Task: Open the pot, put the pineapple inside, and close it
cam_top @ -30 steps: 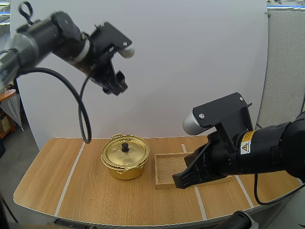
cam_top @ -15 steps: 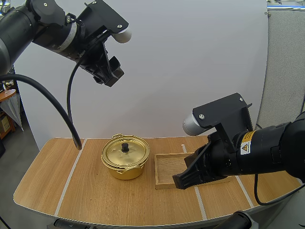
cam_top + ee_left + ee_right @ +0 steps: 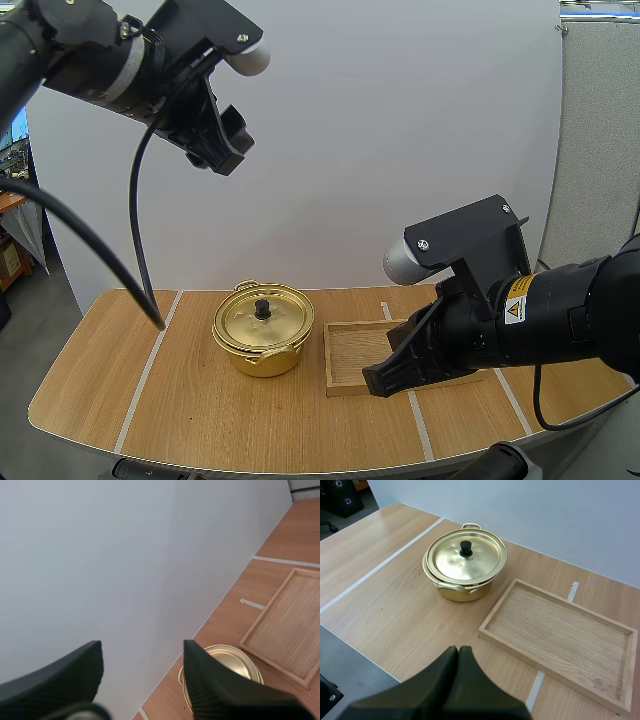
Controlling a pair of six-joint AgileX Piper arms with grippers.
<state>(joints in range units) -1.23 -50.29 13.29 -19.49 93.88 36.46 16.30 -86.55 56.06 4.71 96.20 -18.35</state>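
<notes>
The lid (image 3: 263, 322), lower centre, looks thin, stiff, slippery metal; pinch its black knob (image 3: 262, 309); your left hand (image 3: 225, 150), upper left, stands apart; right hand (image 3: 374, 381) together.

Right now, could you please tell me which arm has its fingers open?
The left gripper, up high: its fingers stand apart, while those of the right gripper lie together.

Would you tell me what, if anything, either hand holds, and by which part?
Nothing: left hand open and empty, right hand shut on nothing.

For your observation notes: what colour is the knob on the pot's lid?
Black knob; clearest in right wrist view.
</notes>
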